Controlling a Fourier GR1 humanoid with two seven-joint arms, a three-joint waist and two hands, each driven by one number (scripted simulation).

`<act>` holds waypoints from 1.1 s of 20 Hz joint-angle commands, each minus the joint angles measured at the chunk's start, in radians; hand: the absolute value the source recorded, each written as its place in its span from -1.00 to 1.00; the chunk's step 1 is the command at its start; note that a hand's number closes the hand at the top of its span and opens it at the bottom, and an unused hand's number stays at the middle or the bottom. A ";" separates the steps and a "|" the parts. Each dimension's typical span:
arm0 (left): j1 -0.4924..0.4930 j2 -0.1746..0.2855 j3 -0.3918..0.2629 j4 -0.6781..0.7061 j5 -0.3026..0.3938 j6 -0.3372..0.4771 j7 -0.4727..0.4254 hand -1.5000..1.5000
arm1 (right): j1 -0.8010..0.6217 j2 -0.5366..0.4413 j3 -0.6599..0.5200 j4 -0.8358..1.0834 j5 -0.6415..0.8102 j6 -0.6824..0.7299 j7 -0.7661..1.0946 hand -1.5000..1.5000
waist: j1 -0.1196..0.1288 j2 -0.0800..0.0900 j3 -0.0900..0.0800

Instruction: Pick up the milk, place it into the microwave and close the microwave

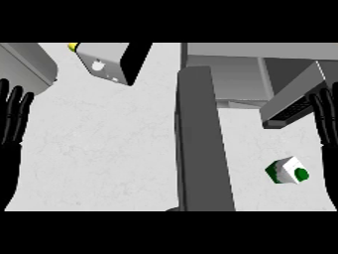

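A small white milk carton with green sides and a green cap stands on the white counter at the lower right. My right hand rests open at the right edge, fingers up, above and to the right of the carton and apart from it. My left hand rests open at the left edge, fingers up, holding nothing. The microwave sits at the top, right of centre, with its cavity open. Its dark grey door swings out toward me down the middle of the view.
A grey and black toaster-like appliance lies at the top, left of centre, with a small yellow thing beside it. A grey block fills the top left corner. The microwave's control panel with a dark keypad is at the upper right.
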 commanded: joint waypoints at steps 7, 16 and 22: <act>-0.009 -0.068 0.001 0.071 0.162 -0.028 0.042 -1.00 | 0.140 -0.186 -0.082 -0.014 -0.367 0.385 -0.074 -1.00 | -0.045 -0.048 0.031; 0.236 -0.015 0.095 -0.145 0.344 -0.160 0.053 -1.00 | 0.322 -0.269 -0.359 0.006 -0.567 0.571 -0.122 -1.00 | -0.021 -0.050 0.030; 0.354 0.009 0.179 -0.244 0.455 -0.235 0.082 -1.00 | 0.225 -0.231 -0.354 0.166 -0.398 0.580 -0.170 -1.00 | -0.012 -0.049 0.030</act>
